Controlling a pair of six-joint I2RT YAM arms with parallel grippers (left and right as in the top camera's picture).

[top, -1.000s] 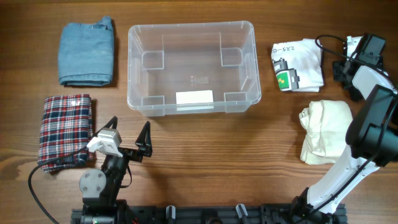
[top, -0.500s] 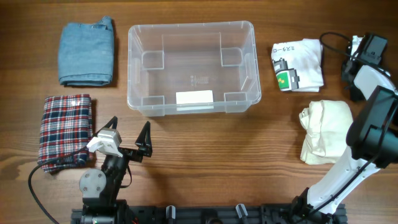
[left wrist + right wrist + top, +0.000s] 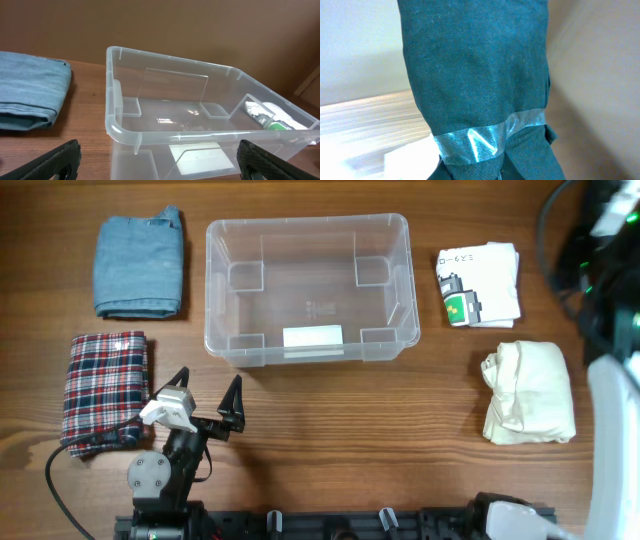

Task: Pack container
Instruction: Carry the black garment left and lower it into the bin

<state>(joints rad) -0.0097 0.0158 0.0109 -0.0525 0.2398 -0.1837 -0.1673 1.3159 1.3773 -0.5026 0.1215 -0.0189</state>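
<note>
While the empty container [image 3: 308, 221] lies ahead of the left gripper [image 3: 210, 377], long axis running left to right, that gripper stands spread and empty beside the plaid garment [image 3: 105, 385], whereas the right arm's [image 3: 615, 420] fingers are nearly closed on a dark cloth item.

A brown wood-grain tabletop [image 3: 330, 405] lay under soft, even light, with a plain tan wall [image 3: 190, 25] rising behind its far edge.

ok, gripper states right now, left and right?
Left gripper: open, holding nothing, short of the clear rectangular plastic container.
Right gripper: nearly closed, holding a dark cloth item; blurred at the overhead view's edge.
</note>
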